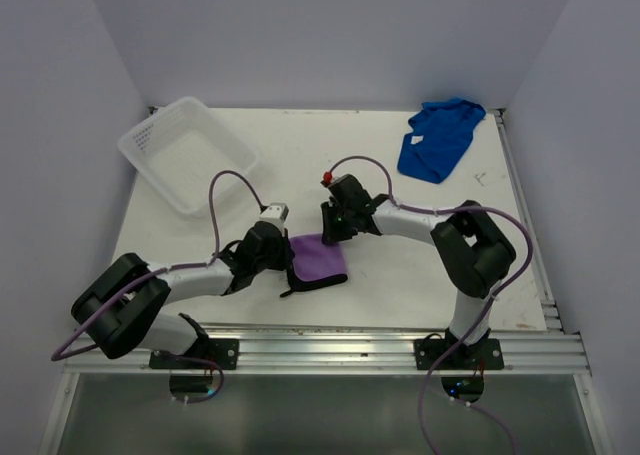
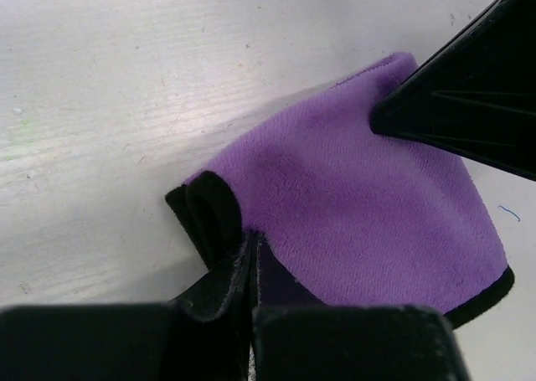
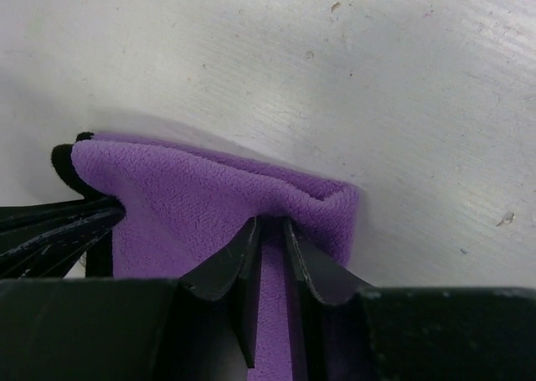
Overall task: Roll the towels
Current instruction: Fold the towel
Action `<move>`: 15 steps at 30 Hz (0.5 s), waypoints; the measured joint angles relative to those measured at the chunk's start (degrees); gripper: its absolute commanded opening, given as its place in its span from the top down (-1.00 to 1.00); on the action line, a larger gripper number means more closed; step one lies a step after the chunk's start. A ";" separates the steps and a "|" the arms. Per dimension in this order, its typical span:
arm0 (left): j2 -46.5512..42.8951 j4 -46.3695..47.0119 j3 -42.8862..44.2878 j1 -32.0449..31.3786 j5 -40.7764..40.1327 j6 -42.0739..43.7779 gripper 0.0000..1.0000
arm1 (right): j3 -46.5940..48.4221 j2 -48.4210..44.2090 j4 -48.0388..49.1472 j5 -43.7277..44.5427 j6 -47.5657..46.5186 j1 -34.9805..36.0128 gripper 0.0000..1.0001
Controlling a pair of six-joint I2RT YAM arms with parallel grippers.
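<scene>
Purple towel (image 1: 320, 258) lies folded in the middle of the tabletop (image 1: 300, 165), well apart from the white basket (image 1: 155, 175) at the far left and the crumpled blue towel (image 1: 438, 140) by the far right edge. Left claw (image 2: 251, 251) is pressed together on its black-trimmed corner; right claw (image 3: 268, 230) pinches a raised fold at the opposite side.

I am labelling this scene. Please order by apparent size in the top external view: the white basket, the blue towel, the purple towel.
1. white basket
2. blue towel, crumpled
3. purple towel, folded; the left gripper and right gripper cover its edges, so part is unseen.
</scene>
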 measured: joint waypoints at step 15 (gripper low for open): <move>-1.18 0.17 -1.11 0.00 -1.22 0.26 1.00 | 1.01 -0.20 -0.94 -0.44 -2.08 -1.27 0.39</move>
